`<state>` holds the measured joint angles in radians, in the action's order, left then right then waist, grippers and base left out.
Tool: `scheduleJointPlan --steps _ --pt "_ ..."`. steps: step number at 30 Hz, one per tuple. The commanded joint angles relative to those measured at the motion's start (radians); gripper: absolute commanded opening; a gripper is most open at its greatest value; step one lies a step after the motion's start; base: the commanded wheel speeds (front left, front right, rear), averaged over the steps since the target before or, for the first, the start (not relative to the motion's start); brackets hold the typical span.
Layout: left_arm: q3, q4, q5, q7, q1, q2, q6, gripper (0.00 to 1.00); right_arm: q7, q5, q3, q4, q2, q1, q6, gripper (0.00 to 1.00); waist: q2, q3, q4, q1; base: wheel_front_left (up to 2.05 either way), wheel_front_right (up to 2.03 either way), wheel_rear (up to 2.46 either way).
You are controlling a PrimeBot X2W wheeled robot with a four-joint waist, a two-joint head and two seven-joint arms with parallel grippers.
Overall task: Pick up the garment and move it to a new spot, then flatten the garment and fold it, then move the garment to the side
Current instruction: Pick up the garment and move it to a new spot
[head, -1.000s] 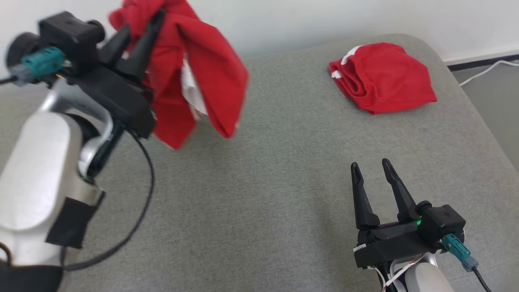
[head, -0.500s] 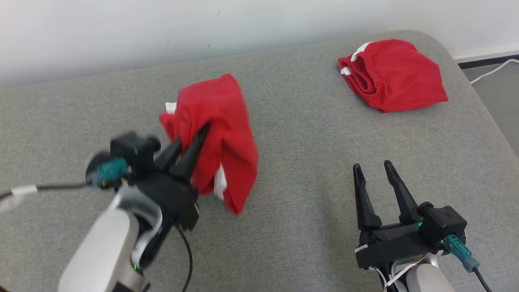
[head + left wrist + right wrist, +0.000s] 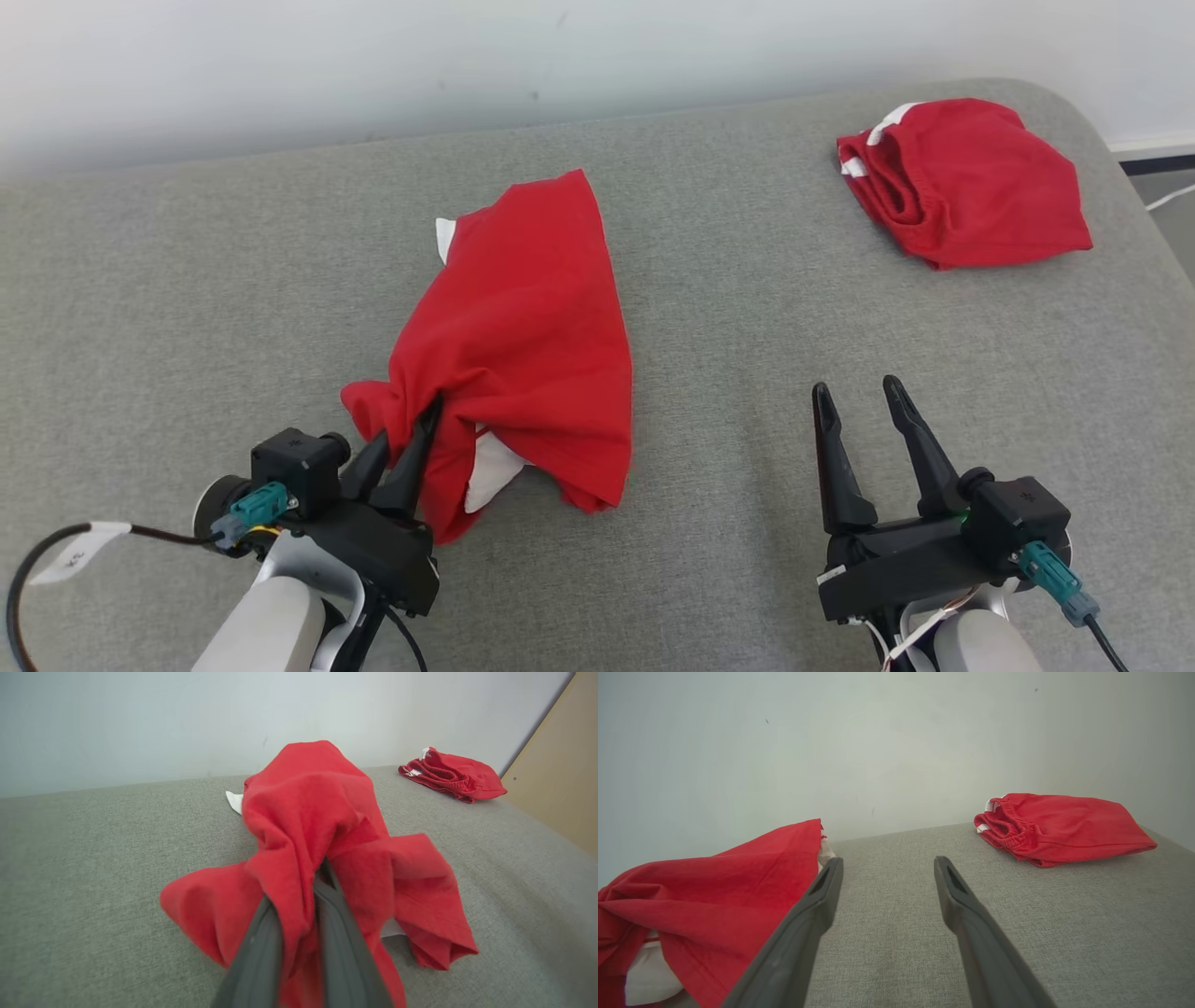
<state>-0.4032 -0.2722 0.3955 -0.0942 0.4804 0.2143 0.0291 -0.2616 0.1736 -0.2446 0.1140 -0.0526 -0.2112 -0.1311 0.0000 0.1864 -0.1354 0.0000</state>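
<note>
Midway across the cushion (image 3: 700,392) the garment (image 3: 523,327) lies bunched, near edge pinched in the left tool (image 3: 408,425); the right tool (image 3: 856,387) stands wide, empty. Better to release low, then spread edges evenly.

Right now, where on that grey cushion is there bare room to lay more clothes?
Two bare patches of the grey cushion: the wide stretch left of the red garment pinched in the left tool, and the strip between that garment and the folded red shorts, ahead of the open right tool. The far right corner is crowded by the shorts.
</note>
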Motion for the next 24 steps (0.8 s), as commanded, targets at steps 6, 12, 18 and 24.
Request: scheduleJointPlan --steps 6,12,18,24 --pt "-0.002 -0.03 -0.01 -0.081 -0.016 -0.018 -0.02 1.0 -0.004 0.004 0.004 0.005 -0.004 0.016 0.001 1.0 0.0 -0.018 0.033 0.0 0.0 0.0 0.0" --pt "0.012 -0.011 -0.009 -0.136 -0.065 -0.035 -0.048 1.0 -0.004 0.009 0.0 0.011 -0.01 0.021 0.001 1.0 0.0 -0.035 0.055 0.0 0.0 0.0 0.0" --pt "0.014 0.028 -0.023 -0.162 -0.135 -0.049 -0.075 1.0 -0.004 0.011 0.004 0.017 -0.015 0.039 0.001 1.0 0.0 -0.058 0.073 0.0 0.0 0.0 0.0" --pt "-0.005 0.062 -0.025 -0.167 -0.215 -0.061 -0.082 1.0 -0.004 0.012 -0.002 0.019 -0.017 0.044 0.001 1.0 0.0 -0.073 0.081 0.0 0.0 0.0 0.0"
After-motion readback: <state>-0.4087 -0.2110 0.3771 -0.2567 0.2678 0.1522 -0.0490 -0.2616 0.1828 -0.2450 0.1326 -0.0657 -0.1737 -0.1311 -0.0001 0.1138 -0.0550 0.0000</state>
